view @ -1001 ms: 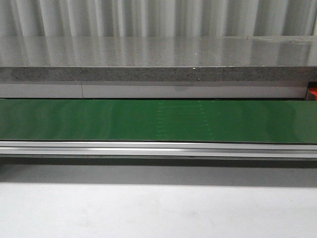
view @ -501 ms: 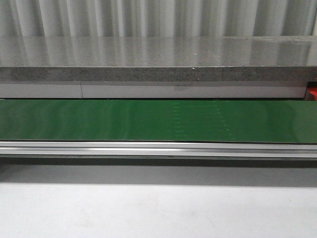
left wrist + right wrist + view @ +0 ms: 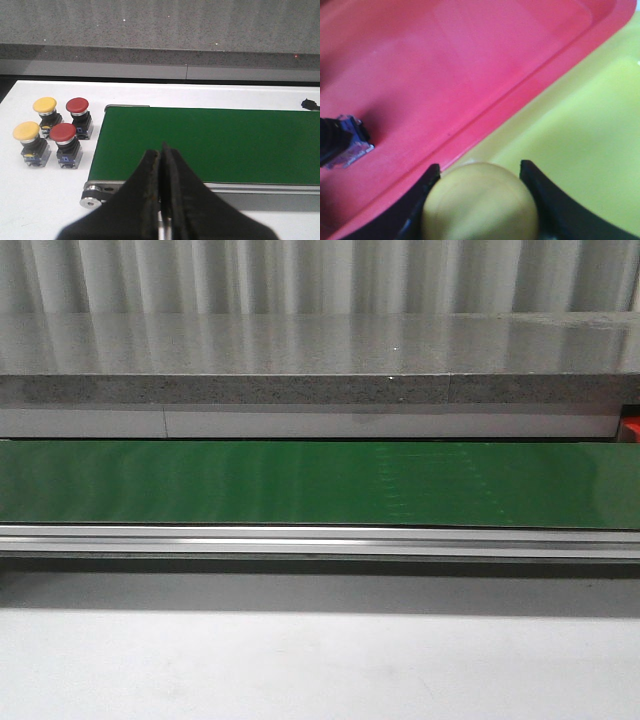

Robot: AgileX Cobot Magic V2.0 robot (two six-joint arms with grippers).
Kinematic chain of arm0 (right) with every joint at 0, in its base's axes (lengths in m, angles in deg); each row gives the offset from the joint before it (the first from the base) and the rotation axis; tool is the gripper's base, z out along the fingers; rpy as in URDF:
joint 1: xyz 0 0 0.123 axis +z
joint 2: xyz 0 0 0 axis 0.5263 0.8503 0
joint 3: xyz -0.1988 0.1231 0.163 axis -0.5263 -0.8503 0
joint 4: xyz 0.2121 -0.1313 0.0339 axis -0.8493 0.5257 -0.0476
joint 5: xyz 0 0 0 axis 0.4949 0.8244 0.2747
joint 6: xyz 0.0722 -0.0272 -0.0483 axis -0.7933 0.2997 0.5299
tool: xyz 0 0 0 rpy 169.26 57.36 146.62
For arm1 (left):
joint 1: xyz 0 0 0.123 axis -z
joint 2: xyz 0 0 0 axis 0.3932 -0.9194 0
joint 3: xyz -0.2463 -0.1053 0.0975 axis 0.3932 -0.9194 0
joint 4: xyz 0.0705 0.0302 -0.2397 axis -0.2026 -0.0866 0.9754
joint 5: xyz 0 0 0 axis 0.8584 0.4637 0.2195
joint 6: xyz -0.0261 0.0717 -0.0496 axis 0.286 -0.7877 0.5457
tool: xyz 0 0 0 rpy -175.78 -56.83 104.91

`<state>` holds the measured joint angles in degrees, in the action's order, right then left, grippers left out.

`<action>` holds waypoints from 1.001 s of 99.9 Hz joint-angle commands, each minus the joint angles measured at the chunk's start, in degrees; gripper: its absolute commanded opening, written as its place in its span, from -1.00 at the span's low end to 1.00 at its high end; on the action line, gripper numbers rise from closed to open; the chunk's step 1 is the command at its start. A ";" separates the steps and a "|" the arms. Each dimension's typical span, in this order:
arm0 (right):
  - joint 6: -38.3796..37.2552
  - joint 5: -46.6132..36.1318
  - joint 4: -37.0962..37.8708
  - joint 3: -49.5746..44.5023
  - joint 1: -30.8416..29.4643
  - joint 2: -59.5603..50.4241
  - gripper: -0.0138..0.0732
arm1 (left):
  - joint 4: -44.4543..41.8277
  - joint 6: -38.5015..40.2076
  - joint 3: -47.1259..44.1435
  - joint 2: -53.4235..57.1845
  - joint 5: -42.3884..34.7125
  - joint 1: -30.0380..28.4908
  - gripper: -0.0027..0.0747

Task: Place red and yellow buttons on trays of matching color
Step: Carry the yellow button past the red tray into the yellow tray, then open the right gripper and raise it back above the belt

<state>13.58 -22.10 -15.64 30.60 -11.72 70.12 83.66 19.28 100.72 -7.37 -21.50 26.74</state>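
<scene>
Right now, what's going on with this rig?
The right gripper holds a yellow button between its fingers, over the boundary where the red tray meets the yellow tray. Something small already lies in the red tray, but it is too cropped to name. The left gripper is shut and empty above the near edge of the green conveyor belt. Beside the belt's end, two yellow buttons and two red buttons wait on the white table.
</scene>
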 commanded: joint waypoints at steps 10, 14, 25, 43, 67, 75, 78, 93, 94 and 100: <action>0.11 -4.56 -0.22 -1.22 -0.34 -1.38 -0.31 | 0.52 0.08 1.63 -0.30 -4.44 0.41 -0.98; 0.11 -4.95 -0.22 -1.71 -0.34 -1.09 -0.31 | 0.52 0.08 1.63 -0.30 -4.44 0.41 -0.98; 0.11 -5.25 -0.22 -2.27 -0.34 -0.45 -0.31 | 0.52 0.08 1.63 -0.30 -4.44 0.41 -0.98; 0.11 -5.07 -0.22 -2.27 -0.34 -0.11 -0.29 | 0.52 0.08 1.63 -0.30 -4.44 0.41 -0.98; 0.11 -5.02 -0.22 -2.27 -0.34 -0.11 0.00 | 0.52 0.08 1.63 -0.30 -4.44 0.41 -0.98; 0.11 -5.07 -0.22 -2.27 -0.34 -0.11 0.14 | 0.52 0.08 1.63 -0.30 -4.44 0.41 -0.98; 0.11 -5.13 -0.22 -2.27 -0.34 -0.11 0.19 | 0.52 0.08 1.63 -0.30 -4.44 0.41 -0.98; 0.11 -5.91 -0.22 -2.27 -0.34 -0.11 0.53 | 0.52 0.08 1.63 -0.30 -4.44 0.41 -0.98; 0.11 -5.91 -0.22 -2.27 -0.34 -0.11 0.54 | 0.52 0.08 1.63 -0.30 -4.44 0.41 -0.98; 0.11 -6.03 -0.22 -2.07 -0.34 -0.23 0.67 | 0.52 0.08 1.63 -0.30 -4.44 0.41 -0.98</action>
<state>13.48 -25.39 -15.64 27.16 -11.72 72.11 83.66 19.28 100.72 -7.37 -21.50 26.74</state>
